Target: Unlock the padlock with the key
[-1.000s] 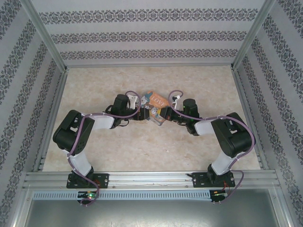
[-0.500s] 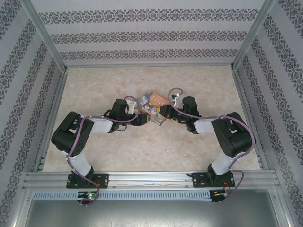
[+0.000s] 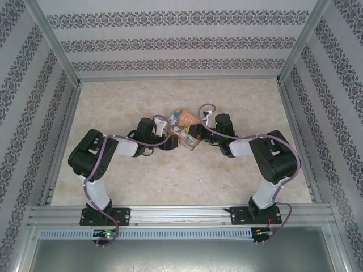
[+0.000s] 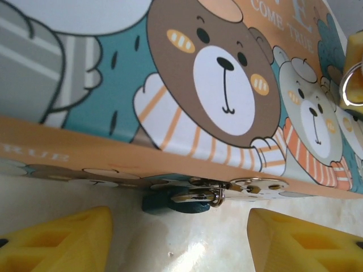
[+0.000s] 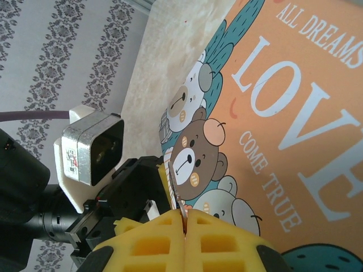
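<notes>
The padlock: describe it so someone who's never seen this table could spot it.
Find the orange LOVE tin with cartoon bears on the table. Along its lower side edge in the left wrist view sits a silvery clasp, with the padlock at it. It is the only dark blue block with a thin silvery shackle, unlike the tin's printed pictures.

One tin (image 3: 182, 126), one padlock (image 4: 170, 204), one key (image 4: 343, 85), two claws: left claw (image 4: 181, 235) and right claw (image 5: 185, 226).
</notes>
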You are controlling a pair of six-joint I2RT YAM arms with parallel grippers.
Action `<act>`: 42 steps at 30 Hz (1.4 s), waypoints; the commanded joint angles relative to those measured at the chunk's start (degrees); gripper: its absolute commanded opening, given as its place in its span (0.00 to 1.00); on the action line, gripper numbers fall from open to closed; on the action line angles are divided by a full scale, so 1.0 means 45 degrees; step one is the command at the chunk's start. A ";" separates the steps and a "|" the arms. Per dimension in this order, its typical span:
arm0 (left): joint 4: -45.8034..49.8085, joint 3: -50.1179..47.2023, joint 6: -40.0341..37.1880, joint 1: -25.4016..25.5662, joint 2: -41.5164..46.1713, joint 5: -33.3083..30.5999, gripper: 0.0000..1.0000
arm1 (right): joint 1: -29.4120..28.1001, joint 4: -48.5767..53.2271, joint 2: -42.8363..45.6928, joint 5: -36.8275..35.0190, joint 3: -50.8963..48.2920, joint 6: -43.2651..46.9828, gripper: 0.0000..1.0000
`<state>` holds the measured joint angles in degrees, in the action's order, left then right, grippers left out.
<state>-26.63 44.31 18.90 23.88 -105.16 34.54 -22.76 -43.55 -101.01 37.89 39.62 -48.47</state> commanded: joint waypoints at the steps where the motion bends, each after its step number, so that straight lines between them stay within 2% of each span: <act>1: -0.0373 0.0216 -0.0886 -0.0106 -0.0262 0.0253 0.62 | -0.0117 0.0146 -0.0307 -0.0236 0.0220 0.0150 0.00; 11: -0.0079 0.0458 -0.1360 -0.0009 -0.0560 0.0568 0.55 | -0.0156 0.0808 -0.0230 -0.0294 0.0298 0.0477 0.00; 31: 0.1343 0.1164 -0.2163 0.0652 -0.0689 -0.0159 0.53 | -0.0176 0.1084 0.0025 -0.0275 0.0303 0.0626 0.00; 42: 0.1290 0.1387 -0.1819 0.0817 -0.0991 -0.0716 0.49 | -0.0195 0.1084 0.0064 -0.0275 0.0279 0.0624 0.00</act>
<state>-21.82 49.17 10.72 26.65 -108.07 32.51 -22.79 -41.32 -101.08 37.52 40.66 -47.05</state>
